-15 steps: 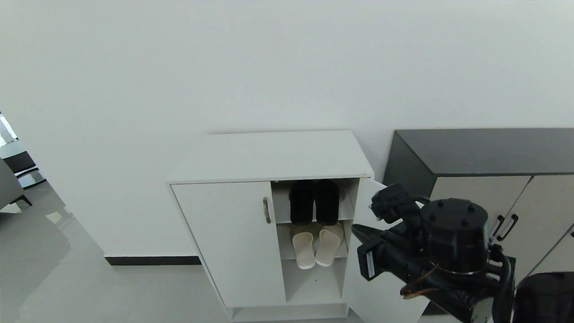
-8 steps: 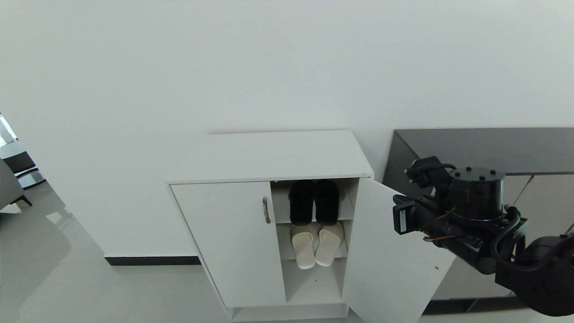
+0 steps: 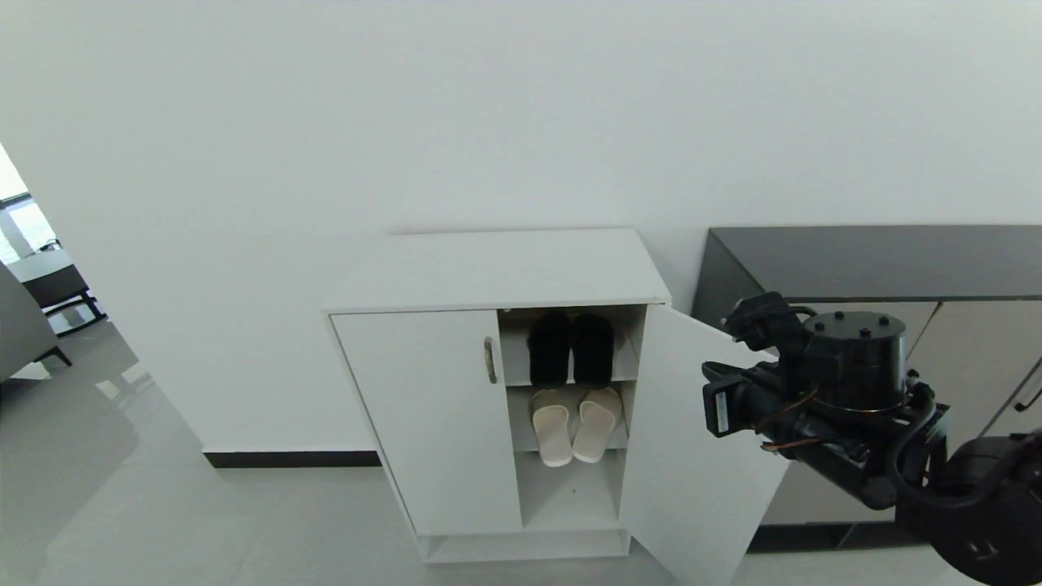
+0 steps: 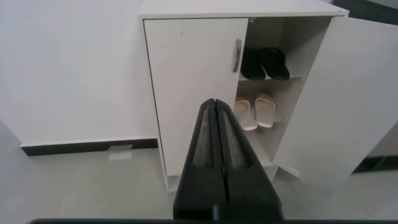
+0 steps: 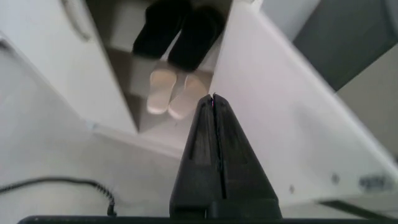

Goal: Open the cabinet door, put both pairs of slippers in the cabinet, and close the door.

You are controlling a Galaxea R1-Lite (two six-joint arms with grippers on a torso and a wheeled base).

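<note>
Inside cabinet (image 3: 496,273), on top shelf, black slippers (image 3: 570,350) sat side by side. Beige slippers (image 3: 574,423) lay on shelf just below, ends past its front edge. Cabinet's right door (image 3: 692,456) stood swung wide open. Left door (image 3: 431,415) was shut, handle (image 3: 490,360) at its inner edge. Right gripper (image 5: 213,106) hung in front of cabinet, near open door, fingers pressed together, holding nothing. Left gripper (image 4: 215,109) faced cabinet's shut door from farther back, fingers likewise together, empty. Dark sideboard (image 3: 879,260) stood just right of cabinet.
</note>
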